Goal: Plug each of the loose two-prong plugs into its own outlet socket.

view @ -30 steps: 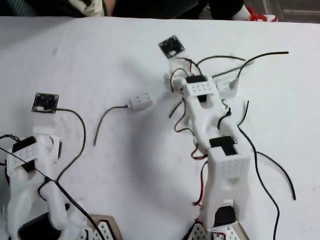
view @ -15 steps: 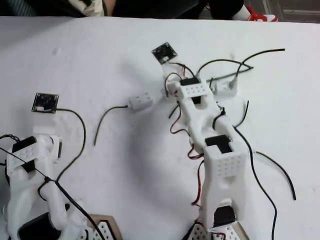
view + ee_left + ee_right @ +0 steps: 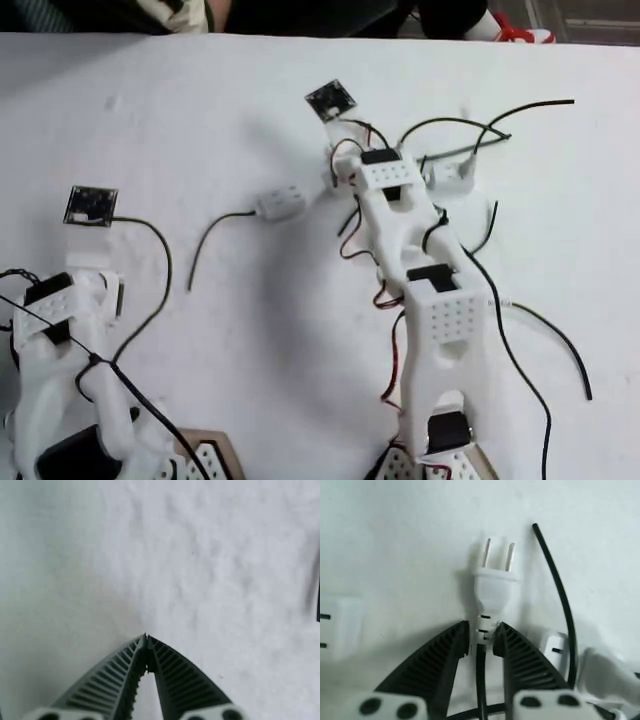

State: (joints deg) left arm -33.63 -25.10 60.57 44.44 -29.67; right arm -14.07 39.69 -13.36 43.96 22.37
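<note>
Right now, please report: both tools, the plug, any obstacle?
Tools: left tool shut, empty; right tool slightly open around plug neck, prongs free. Nearest socket apart from prongs. Beside plug, black cable.

Non-task bits, all placed vs. the table

White cloth-covered table point(image 3: 250, 380) spans nearly the whole high view; the cloth looks soft and wrinkly up close point(image 3: 210, 555), w/ a small dimple point(image 3: 112, 102) toward its far left corner. Off the far edge: dark floor strip point(image 3: 300, 14), striped fabric point(image 3: 38, 14) at the left end, red-and-white item point(image 3: 520, 32) at the right end, can't tell what. Brown board corner point(image 3: 224, 452) sits on the near edge.
</note>
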